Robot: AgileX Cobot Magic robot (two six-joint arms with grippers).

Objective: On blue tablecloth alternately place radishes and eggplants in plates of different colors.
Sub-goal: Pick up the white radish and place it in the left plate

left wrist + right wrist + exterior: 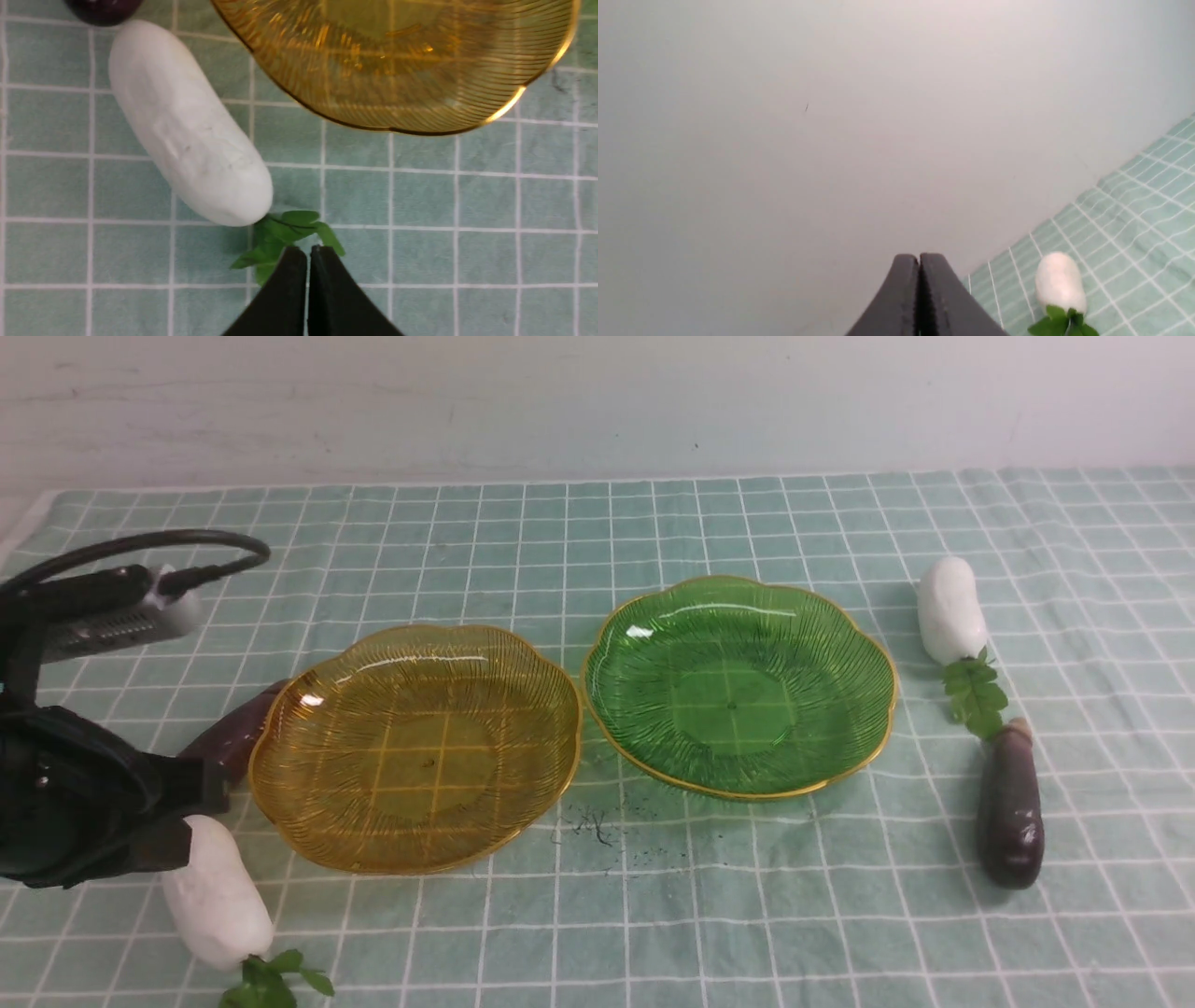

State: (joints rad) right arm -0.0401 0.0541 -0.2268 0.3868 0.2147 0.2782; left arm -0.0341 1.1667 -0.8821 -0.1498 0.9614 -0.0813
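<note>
The blue tablecloth (653, 915) carries an empty amber plate (415, 747) and an empty green plate (738, 686) side by side. One radish (217, 896) lies at the front left, and an eggplant (233, 733) shows partly behind the amber plate's left rim. Another radish (950, 609) and eggplant (1010, 807) lie end to end to the right of the green plate. My left gripper (308, 252) is shut and empty, above the left radish's (187, 126) leaves (285, 233), beside the amber plate (397, 60). My right gripper (919, 259) is shut and empty, facing the wall, with the right radish (1059, 282) beside it.
My left arm's black body (75, 793) and its cable (140, 546) take up the left edge of the front view. Dark specks (593, 826) lie on the cloth in front of the plates. A pale wall (597, 401) stands behind the cloth's far edge.
</note>
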